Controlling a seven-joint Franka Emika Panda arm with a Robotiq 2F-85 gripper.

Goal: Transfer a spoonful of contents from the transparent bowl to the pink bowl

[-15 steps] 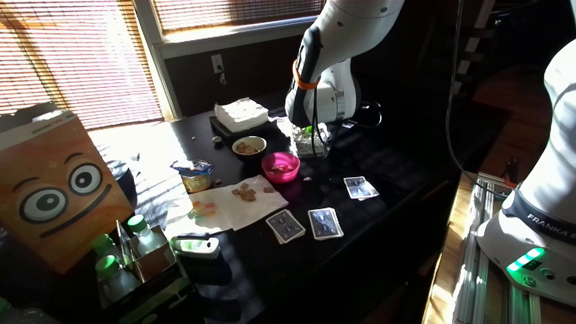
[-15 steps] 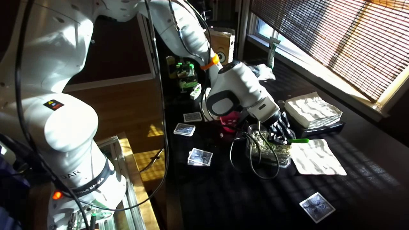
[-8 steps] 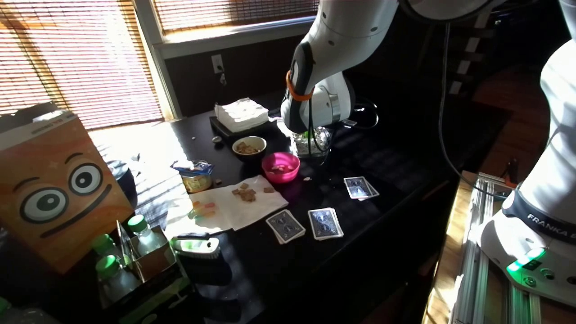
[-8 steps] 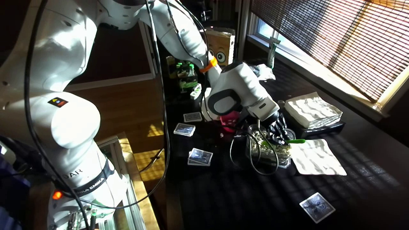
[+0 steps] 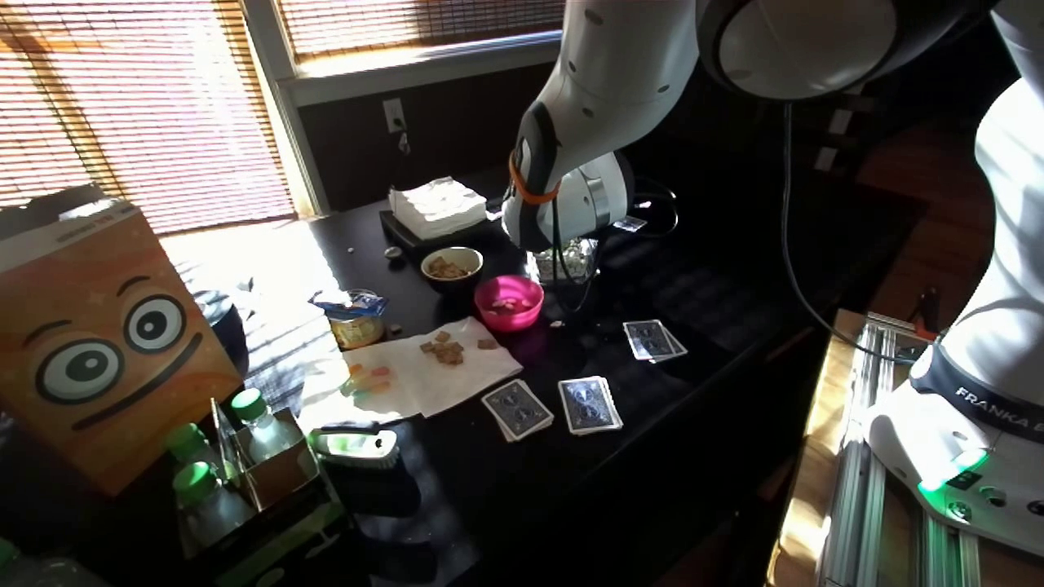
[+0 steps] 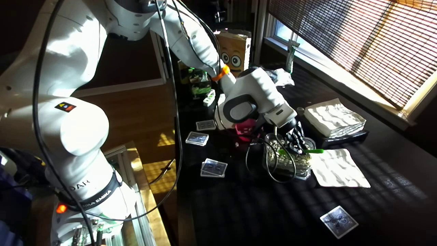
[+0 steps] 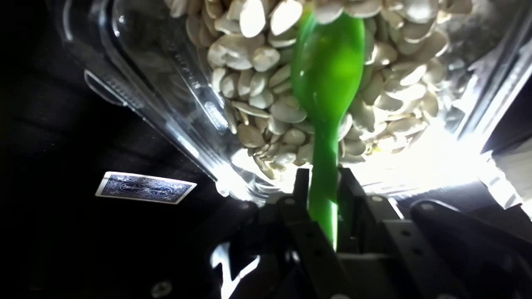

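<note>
The transparent bowl is a clear box (image 7: 160, 116) full of pale seeds (image 7: 253, 83). It shows in both exterior views (image 6: 302, 174) (image 5: 571, 262), partly hidden by the arm. My gripper (image 7: 324, 176) is shut on the handle of a green spoon (image 7: 328, 70), above the box's edge in the wrist view. The spoon's head lies among the seeds and its tip is partly covered by them. In an exterior view the gripper (image 6: 297, 148) is over the box, with the handle end sticking out. The pink bowl (image 5: 512, 316) stands beside the box with a few light pieces inside.
A dark bowl of brown cereal (image 5: 449, 281) stands by the pink bowl. A napkin stack (image 6: 334, 118) and a flat napkin (image 6: 339, 167) lie near the box. Playing cards (image 5: 589, 405), a napkin with snacks (image 5: 424, 387) and a bottle carrier (image 5: 281, 473) are on the table.
The arm has moved lower and slightly left in an exterior view. The spoon handle has shifted slightly left over the clear box. The gripper stays shut on the spoon.
</note>
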